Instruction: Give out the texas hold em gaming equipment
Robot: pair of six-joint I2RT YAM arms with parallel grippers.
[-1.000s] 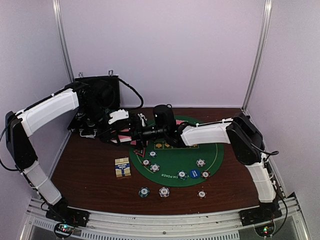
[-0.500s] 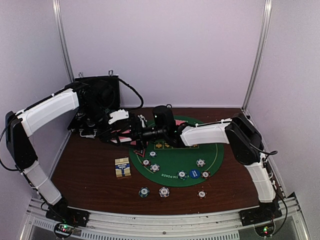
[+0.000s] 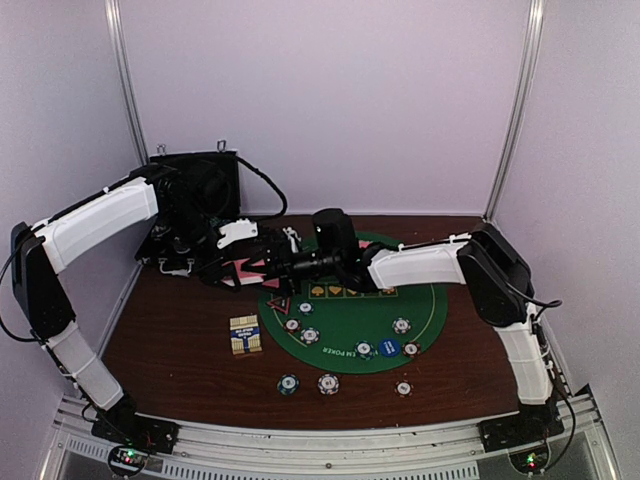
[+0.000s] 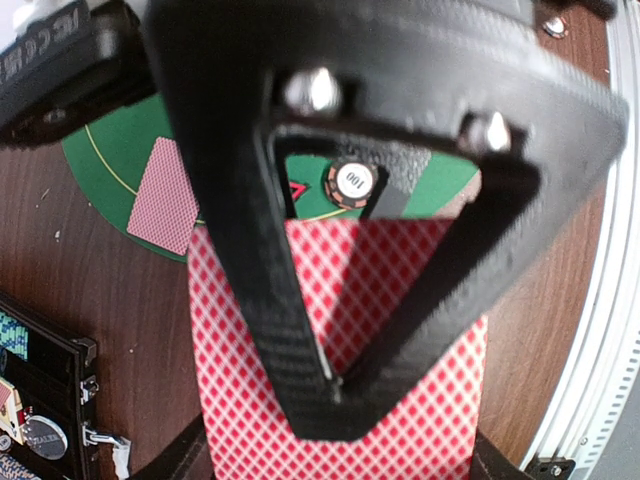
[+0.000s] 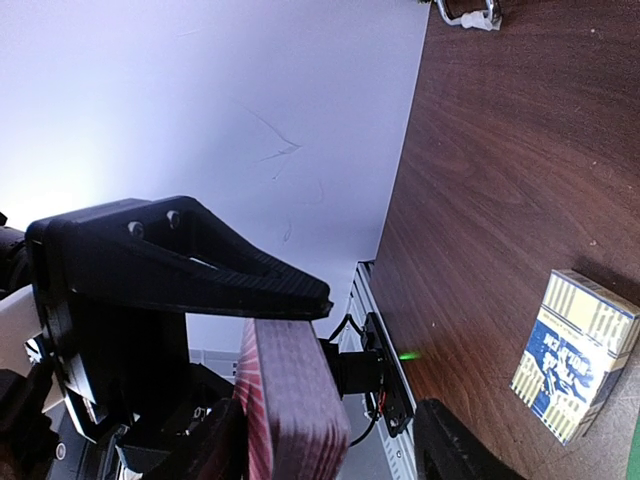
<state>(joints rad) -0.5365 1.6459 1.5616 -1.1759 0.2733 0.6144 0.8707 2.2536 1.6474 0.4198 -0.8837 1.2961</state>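
Two grippers meet just off the far-left rim of the green mat. The left gripper is clamped on the deck of pink-backed cards. The right gripper faces it with fingers spread, holding nothing. Dealing looks like the step in hand; next, the right gripper must pinch one card and draw it off without dragging others. The left wrist view shows what the right wrist view does not: a card face down on the mat's rim and a chip marked 100. The right wrist view alone gives the deck edge-on, plus the card box on the bench.
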